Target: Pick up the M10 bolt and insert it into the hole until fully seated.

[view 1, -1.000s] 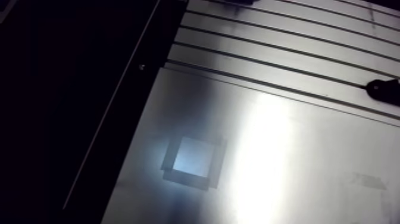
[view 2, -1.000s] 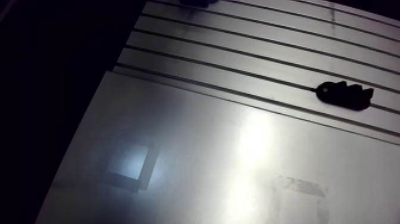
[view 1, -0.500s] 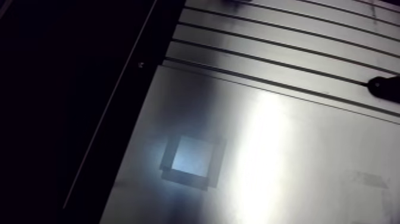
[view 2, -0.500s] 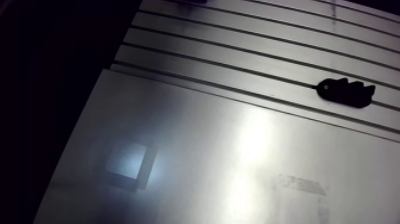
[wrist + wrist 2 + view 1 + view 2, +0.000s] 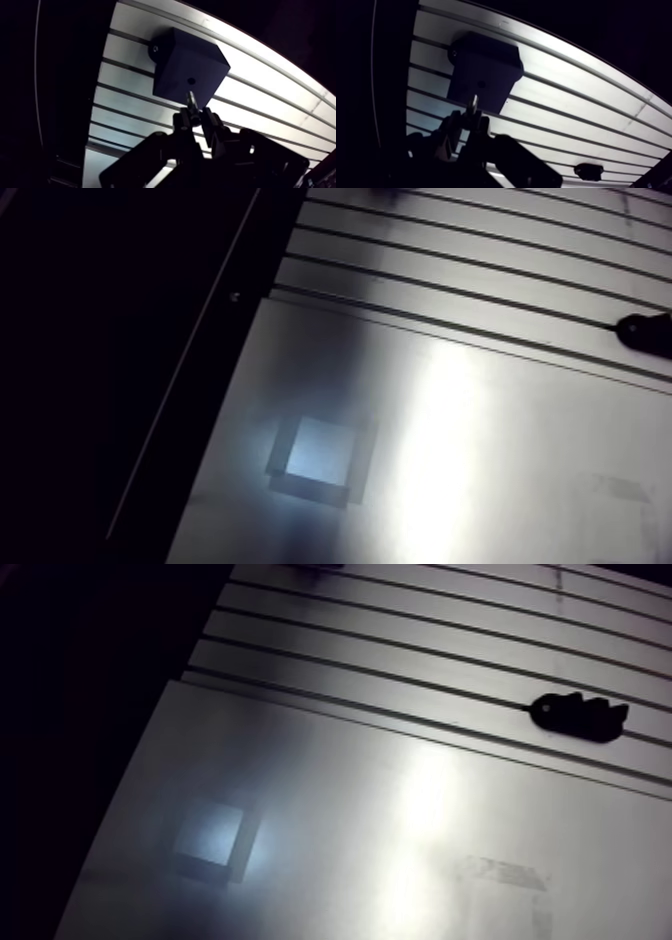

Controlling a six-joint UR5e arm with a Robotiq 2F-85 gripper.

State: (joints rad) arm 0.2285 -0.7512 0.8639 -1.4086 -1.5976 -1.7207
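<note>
The slotted table (image 5: 125,52) lies as before; only the arm view has shifted slightly. The gripper (image 5: 198,121) hangs over the block (image 5: 185,55), clamped on the bolt (image 5: 191,101), whose tip points at the hole (image 5: 191,80), near it.

Slotted aluminium table (image 5: 400,654) bearing a smooth metal sheet (image 5: 330,794). A bright glare band (image 5: 425,804) crosses the sheet; a pale square patch (image 5: 212,834) lies near its left edge.

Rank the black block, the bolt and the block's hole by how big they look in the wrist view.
1. black block, largest by far.
2. bolt, held in the gripper; nearer the camera, so it may look oversized.
3. hole, a small dot on the block's face.
</note>
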